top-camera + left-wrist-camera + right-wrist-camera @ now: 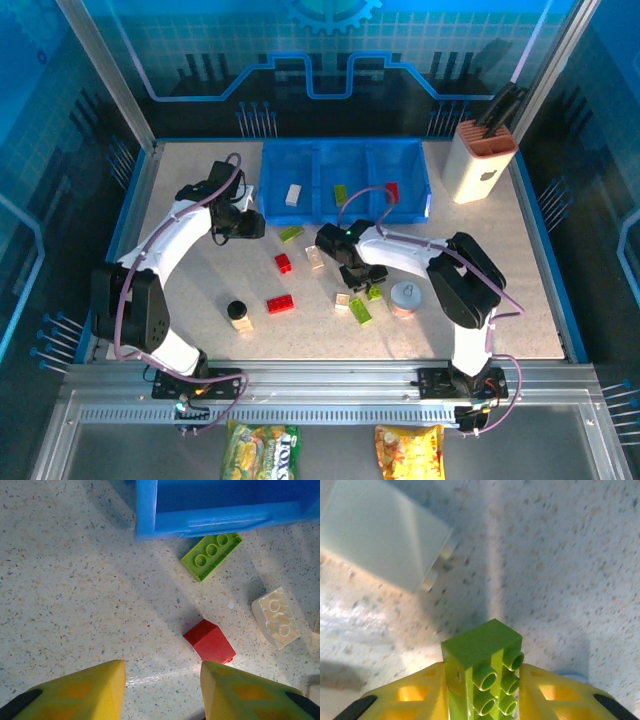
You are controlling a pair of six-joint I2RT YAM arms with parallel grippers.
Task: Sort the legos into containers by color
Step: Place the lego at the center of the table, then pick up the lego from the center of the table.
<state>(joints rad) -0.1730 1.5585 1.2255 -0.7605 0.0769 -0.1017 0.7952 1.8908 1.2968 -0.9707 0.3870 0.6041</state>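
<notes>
Table (200, 300), tray compartments (345, 146) each holding one brick (293, 194), left fingers (85, 692) wide, right fingers (555, 695) around lime lego (482, 655)

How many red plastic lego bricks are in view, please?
3: one red brick in the right compartment of the blue plastic tray, a small red brick on the table, a longer red brick nearer its front edge. Others may be hidden.
</notes>
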